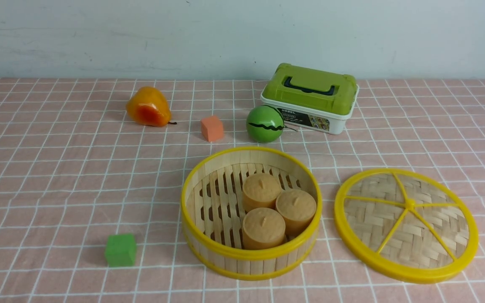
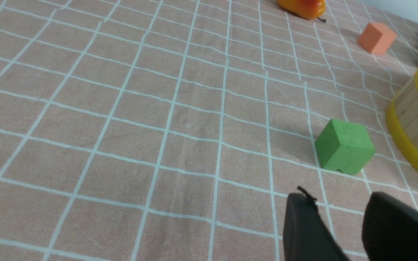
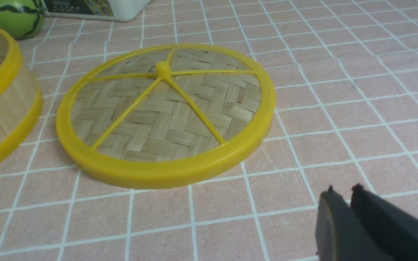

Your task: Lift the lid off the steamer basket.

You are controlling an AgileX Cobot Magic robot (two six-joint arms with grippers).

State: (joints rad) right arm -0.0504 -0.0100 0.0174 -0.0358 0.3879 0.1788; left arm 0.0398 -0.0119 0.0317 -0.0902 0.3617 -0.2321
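The lid point(image 1: 406, 225), a woven bamboo disc with a yellow rim, spokes and centre knob, lies flat on the cloth to the right of the steamer basket point(image 1: 251, 252), apart from it. The basket stands uncovered, with three tan round cakes point(image 1: 263, 227) inside. Neither arm shows in the front view. In the right wrist view the lid point(image 3: 165, 112) lies a little ahead of my right gripper point(image 3: 344, 190), whose jaws are pressed nearly together with nothing between them. My left gripper point(image 2: 339, 199) is open and empty over bare cloth, with the basket wall point(image 2: 416, 119) off to one side.
A green cube point(image 1: 120, 249) sits left of the basket, just ahead of the left gripper point(image 2: 344, 146). Behind the basket are an orange cube point(image 1: 211, 128), a green striped ball point(image 1: 265, 123), an orange pear-like fruit point(image 1: 147, 107) and a white box with a green handled lid point(image 1: 310, 99).
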